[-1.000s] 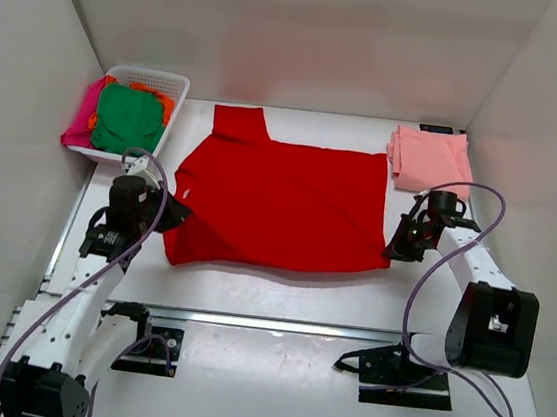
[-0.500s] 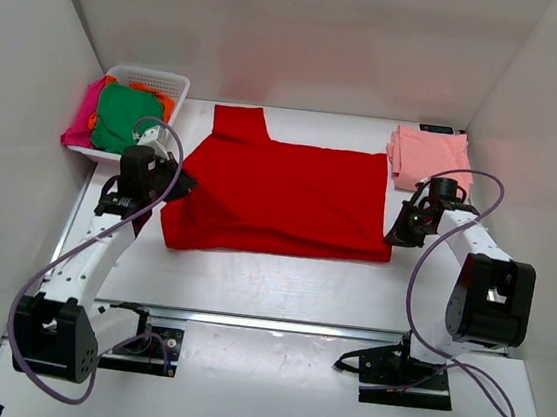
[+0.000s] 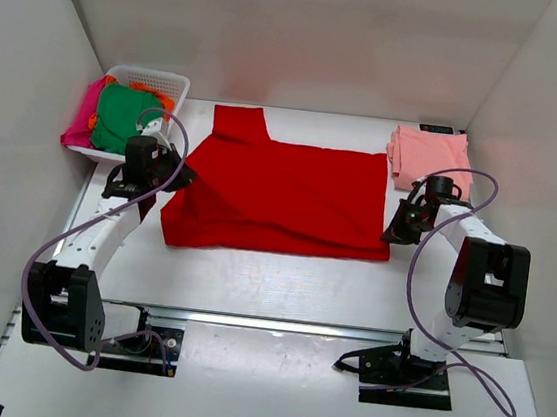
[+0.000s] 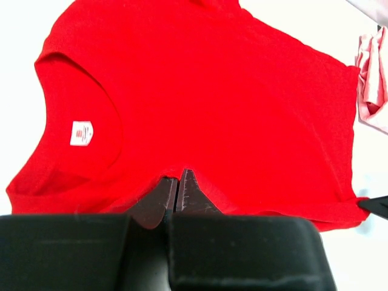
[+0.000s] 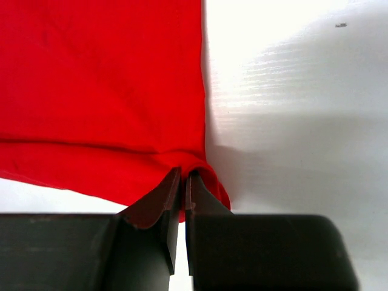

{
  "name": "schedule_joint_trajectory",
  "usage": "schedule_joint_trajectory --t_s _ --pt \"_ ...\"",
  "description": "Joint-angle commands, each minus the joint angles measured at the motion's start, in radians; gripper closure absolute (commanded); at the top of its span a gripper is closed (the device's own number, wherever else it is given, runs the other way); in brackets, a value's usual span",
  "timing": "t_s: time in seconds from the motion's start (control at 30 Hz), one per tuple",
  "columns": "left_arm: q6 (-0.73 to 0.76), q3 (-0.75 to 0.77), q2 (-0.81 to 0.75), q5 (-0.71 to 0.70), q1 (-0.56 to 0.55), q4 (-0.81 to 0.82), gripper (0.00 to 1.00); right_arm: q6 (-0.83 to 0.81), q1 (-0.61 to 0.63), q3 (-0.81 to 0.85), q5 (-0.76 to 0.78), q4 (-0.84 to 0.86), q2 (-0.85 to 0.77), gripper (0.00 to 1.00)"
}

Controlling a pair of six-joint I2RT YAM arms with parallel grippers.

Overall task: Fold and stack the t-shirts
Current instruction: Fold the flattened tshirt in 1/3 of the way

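**At the red shirt's two ends, cloth is pinched for a lengthwise fold**

At the centre of the table [image 3: 269, 288] the red t-shirt [image 3: 290, 195] is spread out, with its near side lifted and already being folded over. Its collar is turned to 9 o'clock, its hem to 3 o'clock, and one sleeve juts out toward 11 o'clock. It is gripped at both ends at once, probably so that the long near side can be lifted evenly and laid over toward 12 o'clock without twisting.

The left gripper [image 3: 175, 176] is clenched on the shoulder edge just beside the collar. In the left wrist view the jaws are seen pressed together on a thin ridge of red cloth. The right gripper [image 3: 395, 232] is likewise closed tight on the hem corner at about 4 o'clock of the shirt, where a small loop of fabric is bunched around the jaw tips.

A folded pink t-shirt [image 3: 428, 157] is set apart at 1 o'clock, seemingly as the start of the stack. At 10 o'clock the green t-shirt [image 3: 126, 117], with the orange and magenta ones beneath it, is left in the white basket [image 3: 164, 79].

The left arm is stretched from 7 o'clock along the table's left side, with its wrist turned toward 3 o'clock. The right arm is bent sharply at the elbow, and its forearm is angled toward 10 o'clock.
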Motion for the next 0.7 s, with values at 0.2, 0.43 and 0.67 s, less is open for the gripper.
schedule_joint_trajectory --t_s 0.2,0.43,0.67 --pt "-0.007 0.057 0.059 0.027 0.025 0.094 1.00 0.007 -0.002 0.067 -0.014 0.058 0.040 1.00" --pt "-0.039 0.114 0.131 0.048 0.019 0.132 1.00 0.023 -0.001 0.091 -0.016 0.089 0.072 0.88" --pt "-0.059 0.117 0.145 0.030 0.030 0.146 1.00 0.026 -0.001 0.069 -0.021 0.132 0.050 0.71"
